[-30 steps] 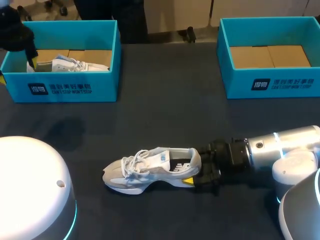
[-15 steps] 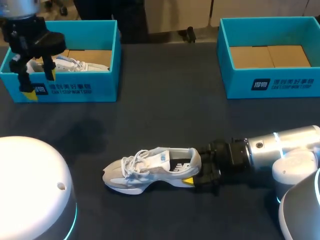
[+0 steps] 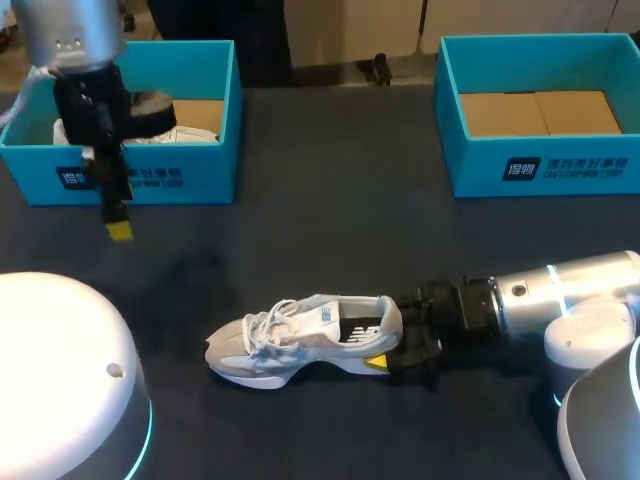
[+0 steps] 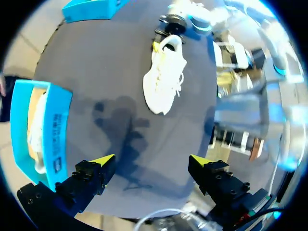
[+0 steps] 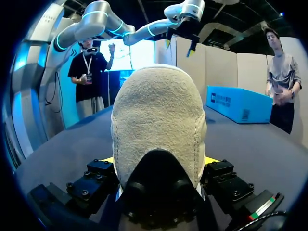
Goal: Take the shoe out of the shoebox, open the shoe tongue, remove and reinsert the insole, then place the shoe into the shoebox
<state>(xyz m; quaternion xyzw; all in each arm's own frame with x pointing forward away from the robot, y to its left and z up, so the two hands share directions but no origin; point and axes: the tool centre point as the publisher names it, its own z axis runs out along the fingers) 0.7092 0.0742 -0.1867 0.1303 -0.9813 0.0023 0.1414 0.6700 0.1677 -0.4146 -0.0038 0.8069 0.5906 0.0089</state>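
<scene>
A white and grey sneaker (image 3: pixel 300 338) lies on its sole on the dark table, toe toward the left. My right gripper (image 3: pixel 404 347) is shut on its heel, and in the right wrist view the padded heel (image 5: pixel 156 125) fills the space between the right gripper's (image 5: pixel 159 161) fingers. My left gripper (image 3: pixel 112 195) hangs open and empty in the air over the table in front of the left blue shoebox (image 3: pixel 150 178). From the left wrist, the left gripper (image 4: pixel 151 161) looks down on bare table, with the sneaker (image 4: pixel 163 77) well ahead of it.
The left shoebox (image 4: pixel 50 130) holds a second white shoe (image 3: pixel 160 131). An open blue shoebox (image 3: pixel 540 165) with a bare cardboard floor stands at the back right. Dark tabletop lies between the boxes and the sneaker.
My left arm has swung out from the left box's far corner, rightward and toward the table's front. The right arm and sneaker have not moved.
</scene>
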